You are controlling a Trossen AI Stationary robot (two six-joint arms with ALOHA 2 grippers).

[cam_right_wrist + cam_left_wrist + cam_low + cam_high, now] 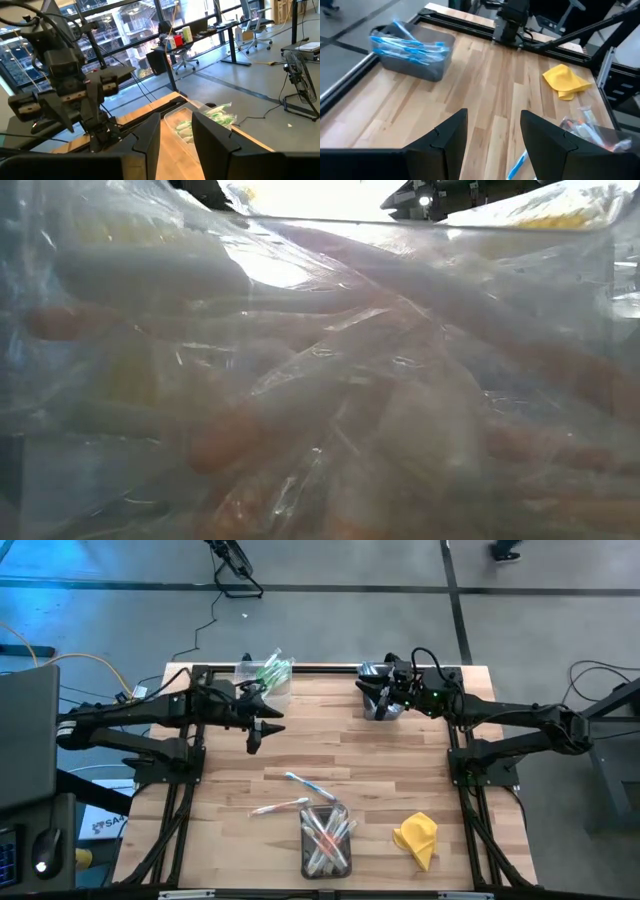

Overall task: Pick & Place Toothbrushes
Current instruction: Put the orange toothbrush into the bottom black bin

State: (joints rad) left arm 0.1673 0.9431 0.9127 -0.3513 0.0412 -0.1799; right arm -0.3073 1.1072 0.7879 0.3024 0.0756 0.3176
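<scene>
Toothbrushes (293, 806) loose on tabletop (370, 760), prone to rolling or slipping from spread, empty left fingers (451, 131); right fingers' (150, 132) state unclear.

Toothbrushes (296, 792) on table (400, 750) (two loose), beside near bin (327, 840)

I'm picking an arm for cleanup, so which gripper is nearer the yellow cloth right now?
Right, narrowly. The yellow cloth lies at the table's near edge on the right side. The right gripper hovers at the far edge above it; the left gripper is farther off, across the table.
</scene>
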